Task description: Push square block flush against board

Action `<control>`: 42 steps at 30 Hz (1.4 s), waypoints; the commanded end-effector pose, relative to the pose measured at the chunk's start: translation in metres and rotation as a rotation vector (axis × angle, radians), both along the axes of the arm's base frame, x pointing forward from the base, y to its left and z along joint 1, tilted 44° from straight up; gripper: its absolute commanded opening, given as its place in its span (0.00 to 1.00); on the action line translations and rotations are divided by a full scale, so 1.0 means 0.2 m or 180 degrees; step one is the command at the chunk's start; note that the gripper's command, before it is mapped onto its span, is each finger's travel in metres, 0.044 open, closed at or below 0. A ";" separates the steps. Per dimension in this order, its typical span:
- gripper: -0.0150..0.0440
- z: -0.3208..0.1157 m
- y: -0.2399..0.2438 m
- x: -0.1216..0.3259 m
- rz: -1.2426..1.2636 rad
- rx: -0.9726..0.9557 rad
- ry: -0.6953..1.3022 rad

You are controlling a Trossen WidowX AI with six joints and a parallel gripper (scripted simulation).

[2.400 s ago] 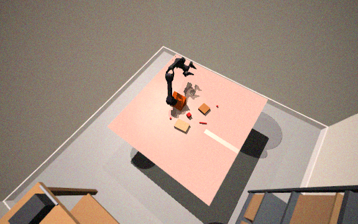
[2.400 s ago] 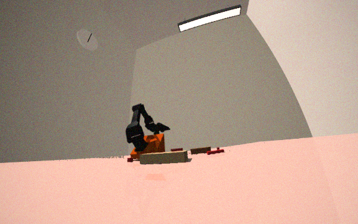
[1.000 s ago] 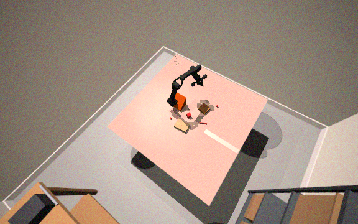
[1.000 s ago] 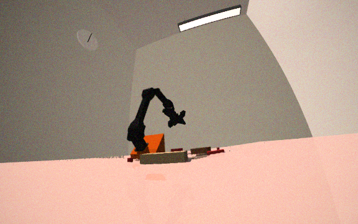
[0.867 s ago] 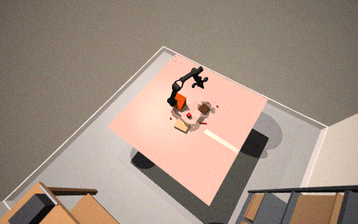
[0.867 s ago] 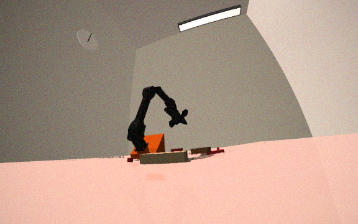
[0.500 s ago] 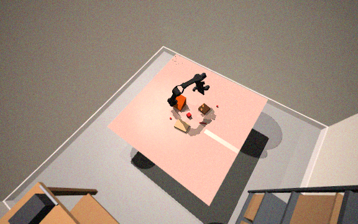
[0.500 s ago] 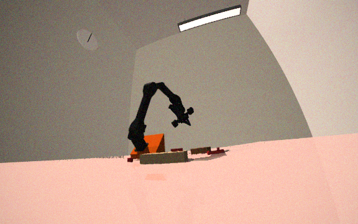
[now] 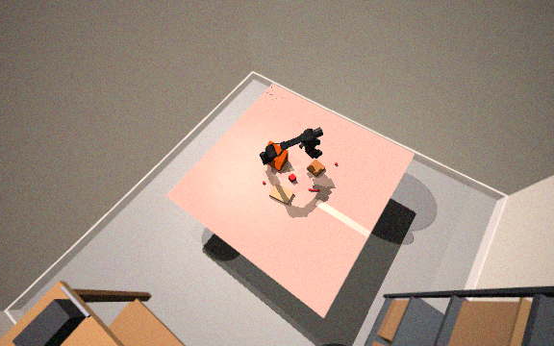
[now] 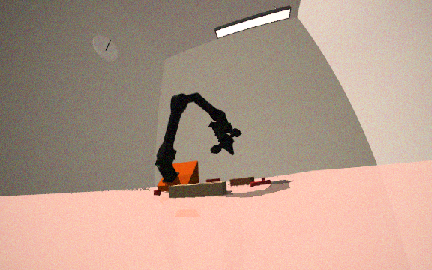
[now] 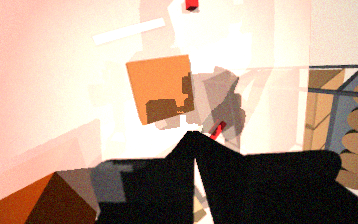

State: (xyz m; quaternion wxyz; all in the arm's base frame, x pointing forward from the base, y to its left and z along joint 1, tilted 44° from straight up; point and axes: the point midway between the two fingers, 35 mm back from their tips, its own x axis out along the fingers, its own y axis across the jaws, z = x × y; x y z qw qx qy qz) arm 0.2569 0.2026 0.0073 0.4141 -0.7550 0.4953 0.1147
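The square block (image 9: pixel 315 167) (image 10: pixel 241 181) (image 11: pixel 162 90) is orange-brown and lies flat on the table, with the arm's shadow on part of its top. The board (image 9: pixel 277 195) (image 10: pixel 197 190) is pale beige and lies flat, with a thin shadow across it. A wide gap separates the block and the board. My gripper (image 9: pixel 314 155) (image 10: pixel 232 153) (image 11: pixel 192 135) is shut and empty, fingertips together. It hangs well above the table, near the block and touching neither part.
A red cube (image 9: pixel 292 178) lies between the orange wedge (image 9: pixel 282 160) (image 10: pixel 190 170) at the arm's base and the board. A red bar (image 9: pixel 314 189) (image 10: pixel 259 183) (image 11: pixel 218 130) lies near the block. Small red pieces (image 9: pixel 336 164) (image 9: pixel 264 183) lie farther out. A white strip (image 9: pixel 344 220) marks the table.
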 end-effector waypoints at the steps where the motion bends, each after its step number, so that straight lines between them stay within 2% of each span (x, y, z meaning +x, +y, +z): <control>1: 0.25 0.02 -0.12 0.03 -0.0408 0.0195 -0.0137; 15: 0.25 0.11 -0.47 0.09 -0.1684 0.0745 -0.0705; 29: 0.25 0.18 -0.80 0.06 -0.2954 0.1168 -0.1366; 37: 0.25 0.17 -0.83 0.06 -0.3014 0.1186 -0.1399; 42: 0.25 -0.01 -1.01 0.08 -0.3012 0.1179 -0.1406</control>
